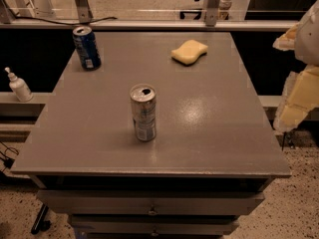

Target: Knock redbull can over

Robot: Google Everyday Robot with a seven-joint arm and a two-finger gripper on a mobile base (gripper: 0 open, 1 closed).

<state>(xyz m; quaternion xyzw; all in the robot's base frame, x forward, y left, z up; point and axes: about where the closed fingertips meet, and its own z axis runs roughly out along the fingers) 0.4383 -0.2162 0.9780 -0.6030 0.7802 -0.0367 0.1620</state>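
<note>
The redbull can [143, 112] is slim and silver with blue panels and an open pull-tab top. It stands upright near the middle of the grey table [224, 133], a little towards the front. My gripper [298, 96], white and pale yellow, hangs at the right edge of the view, beyond the table's right side. It is well apart from the can and partly cut off by the frame.
A wider dark blue can [86, 47] stands at the table's back left corner. A yellow sponge [189, 52] lies at the back, right of centre. A small white pump bottle [19, 85] sits on a ledge to the left. Drawers run under the table front.
</note>
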